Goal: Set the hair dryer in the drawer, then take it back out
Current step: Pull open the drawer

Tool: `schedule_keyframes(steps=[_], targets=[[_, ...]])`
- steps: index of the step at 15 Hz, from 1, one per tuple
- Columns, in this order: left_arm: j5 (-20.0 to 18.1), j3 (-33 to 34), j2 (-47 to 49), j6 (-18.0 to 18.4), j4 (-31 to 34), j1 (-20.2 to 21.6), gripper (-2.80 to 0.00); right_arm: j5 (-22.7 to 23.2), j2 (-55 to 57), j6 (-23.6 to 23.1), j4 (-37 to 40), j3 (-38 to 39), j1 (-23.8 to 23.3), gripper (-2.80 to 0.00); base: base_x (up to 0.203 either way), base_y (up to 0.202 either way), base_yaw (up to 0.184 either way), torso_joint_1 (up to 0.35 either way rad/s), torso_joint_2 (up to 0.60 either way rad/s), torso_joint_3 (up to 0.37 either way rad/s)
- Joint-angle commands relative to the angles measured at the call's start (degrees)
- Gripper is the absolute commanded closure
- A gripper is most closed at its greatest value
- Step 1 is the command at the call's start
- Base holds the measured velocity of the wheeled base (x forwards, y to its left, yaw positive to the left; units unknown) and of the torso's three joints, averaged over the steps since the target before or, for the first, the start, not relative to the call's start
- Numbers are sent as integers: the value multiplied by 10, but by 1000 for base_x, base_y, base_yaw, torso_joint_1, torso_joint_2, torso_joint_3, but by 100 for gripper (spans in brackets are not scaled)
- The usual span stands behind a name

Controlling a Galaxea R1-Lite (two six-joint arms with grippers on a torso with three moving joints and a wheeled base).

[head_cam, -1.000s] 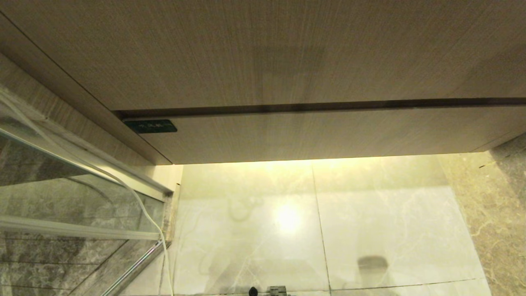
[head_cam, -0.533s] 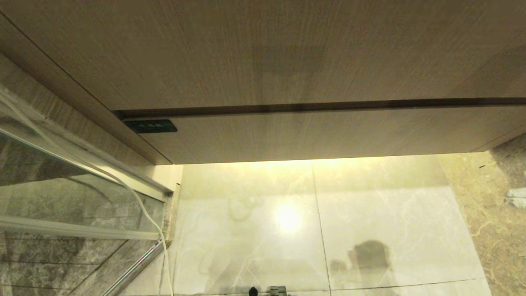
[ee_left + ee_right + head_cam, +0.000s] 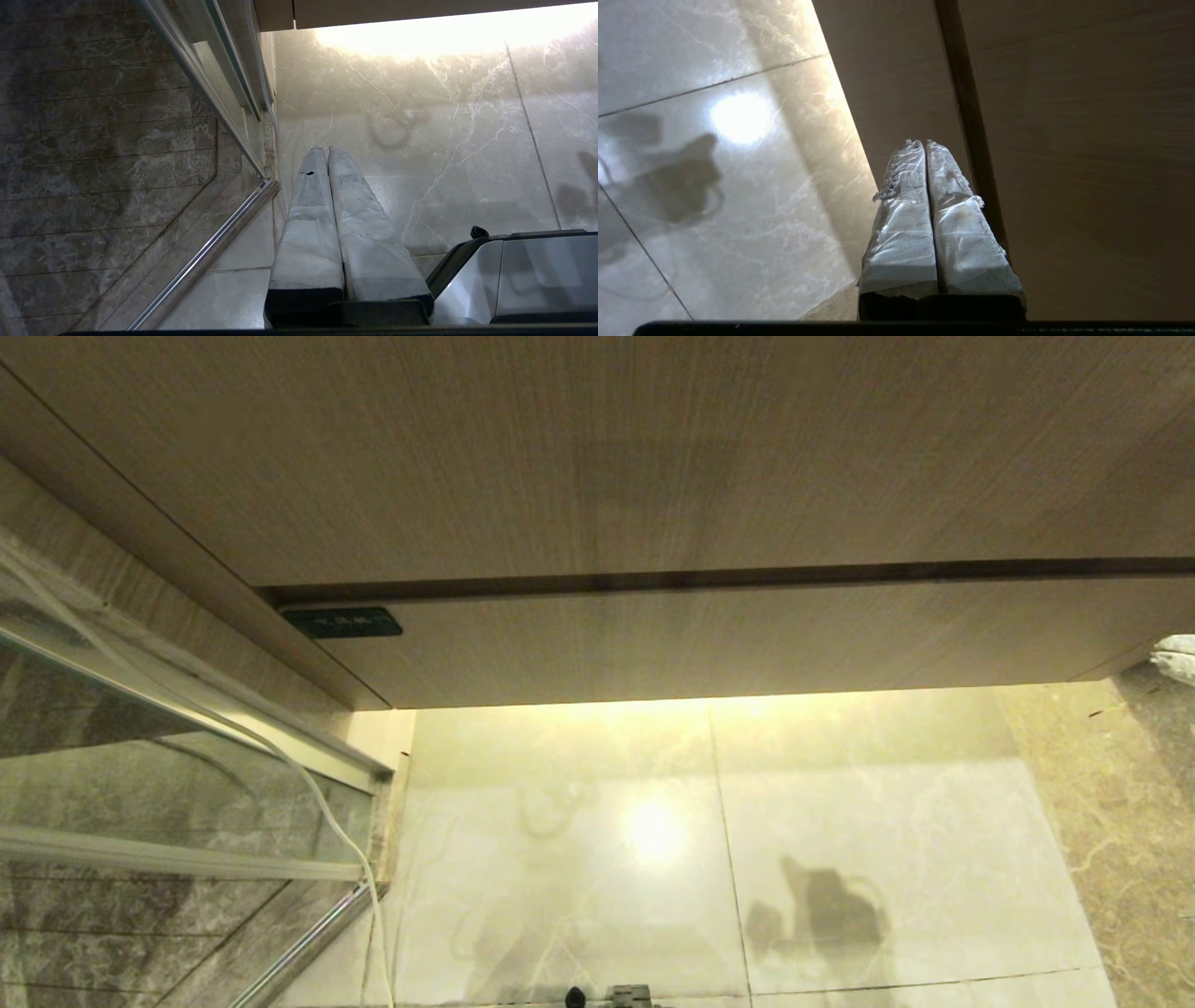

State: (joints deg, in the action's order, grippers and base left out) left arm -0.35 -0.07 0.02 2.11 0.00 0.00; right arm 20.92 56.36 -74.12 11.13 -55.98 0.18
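Right end effector (image 3: 1178, 655) risen — drawer (image 3: 728, 639) closed

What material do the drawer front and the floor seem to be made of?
The drawer front looks like matte wood-grain laminate or veneer: fine parallel grain lines, no shine. Which of the two cannot be told. The floor looks like polished marble or marble-look tile: pale veining, grout lines, and a bright mirror-like reflection of the light.
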Motion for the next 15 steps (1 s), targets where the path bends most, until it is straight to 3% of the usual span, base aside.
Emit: schedule_keyframes(steps=[1, 7, 12, 15], targets=[[0, 1, 0, 0, 0, 0, 0, 0, -15, -6, 2, 2, 4, 0, 0, 0, 0, 0, 0, 0], [0, 0, 0, 0, 0, 0, 0, 3, 3, -3, 2, -7, 15, 0, 0, 0, 0, 0, 0, 0], [0, 0, 0, 0, 0, 0, 0, -13, 9, 3, 71, -9, 10, 0, 0, 0, 0, 0, 0, 0], [0, 0, 0, 0, 0, 0, 0, -7, 7, -1, 69, 6, 12, 0, 0, 0, 0, 0, 0, 0]])
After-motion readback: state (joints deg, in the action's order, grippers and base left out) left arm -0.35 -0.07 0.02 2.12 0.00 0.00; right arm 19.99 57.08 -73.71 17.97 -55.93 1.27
